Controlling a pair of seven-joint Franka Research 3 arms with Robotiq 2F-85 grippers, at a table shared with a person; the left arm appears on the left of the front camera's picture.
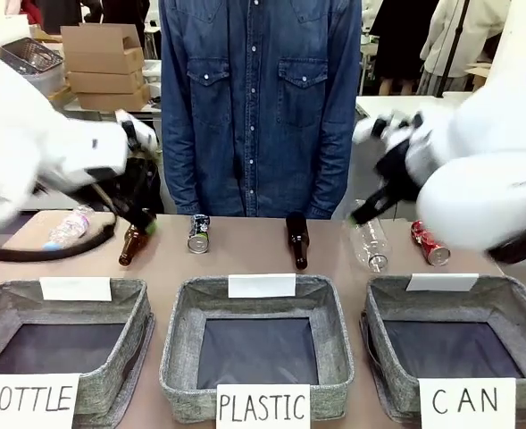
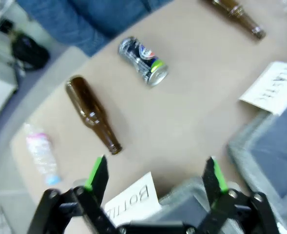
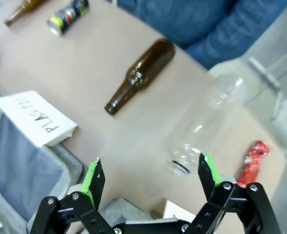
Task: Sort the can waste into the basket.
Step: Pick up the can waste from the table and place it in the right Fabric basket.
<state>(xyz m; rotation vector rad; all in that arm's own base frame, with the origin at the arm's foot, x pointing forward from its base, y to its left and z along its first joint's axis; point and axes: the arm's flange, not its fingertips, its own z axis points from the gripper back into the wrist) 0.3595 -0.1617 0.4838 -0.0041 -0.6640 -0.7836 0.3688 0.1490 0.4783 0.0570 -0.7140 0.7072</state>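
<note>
The dark blue-black can (image 1: pixel 198 233) lies on the table before the person, also in the left wrist view (image 2: pixel 142 61). The dented red can (image 1: pixel 429 242) lies at the far right, beside a clear bottle (image 1: pixel 371 243). The grey basket (image 1: pixel 513 293) with the "CAN" card (image 1: pixel 466 402) stands at the front right. My left gripper (image 1: pixel 143 223) hangs open above a brown bottle (image 1: pixel 133 246), nothing between its fingers (image 2: pixel 155 173). My right gripper (image 1: pixel 366 212) is open over the clear bottle (image 3: pixel 206 122), with the red can (image 3: pixel 253 161) off to one side.
Baskets marked "BOTTLE" (image 1: pixel 12 308) and "PLASTIC" (image 1: pixel 178 331) stand at front left and middle. A second brown bottle (image 1: pixel 297 241) lies mid-table and a small plastic bottle (image 1: pixel 68 228) at far left. The person in a denim shirt (image 1: pixel 261 98) stands at the far edge.
</note>
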